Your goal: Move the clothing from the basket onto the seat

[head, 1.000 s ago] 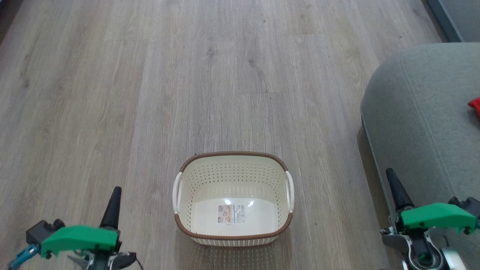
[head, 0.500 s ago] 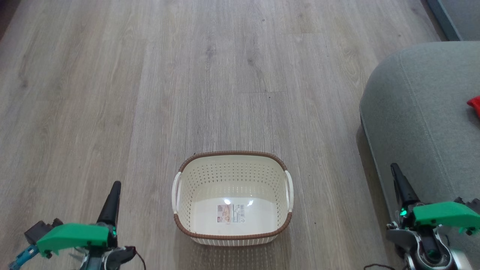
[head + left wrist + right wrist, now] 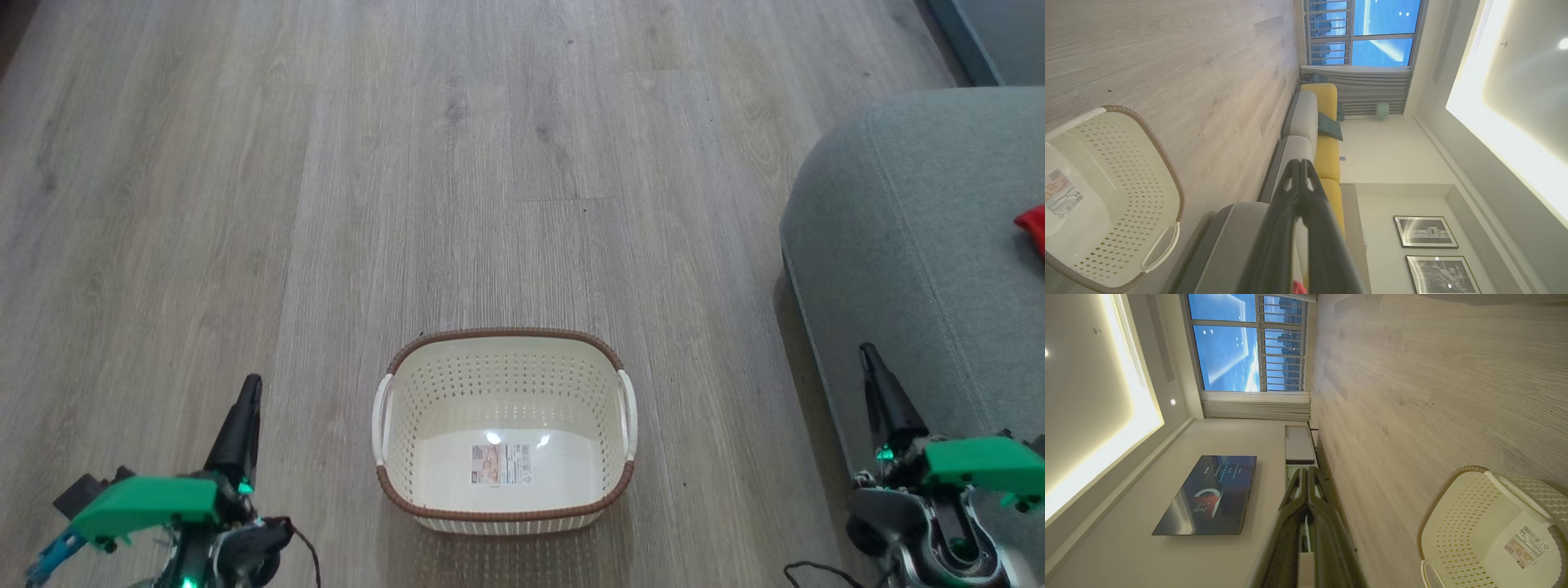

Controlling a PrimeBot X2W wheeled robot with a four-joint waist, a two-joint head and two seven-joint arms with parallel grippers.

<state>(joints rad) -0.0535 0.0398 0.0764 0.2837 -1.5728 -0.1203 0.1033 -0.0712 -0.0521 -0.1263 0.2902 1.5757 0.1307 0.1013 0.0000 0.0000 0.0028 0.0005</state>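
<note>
Centrally, the basket [image 3: 506, 336] sits on the wood floor [image 3: 490, 163] between the left gripper [image 3: 249, 392] and right gripper [image 3: 871, 361], both pinched closed on nothing. Red clothing [image 3: 1033, 226] lies on the seat [image 3: 898, 237], far right of both.

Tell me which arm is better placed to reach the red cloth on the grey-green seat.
Probably right: the right gripper, shut, sits beside the grey-green upholstered seat bearing the bright red cloth; the left gripper, also shut, is beyond the empty cream perforated plastic basket.
</note>
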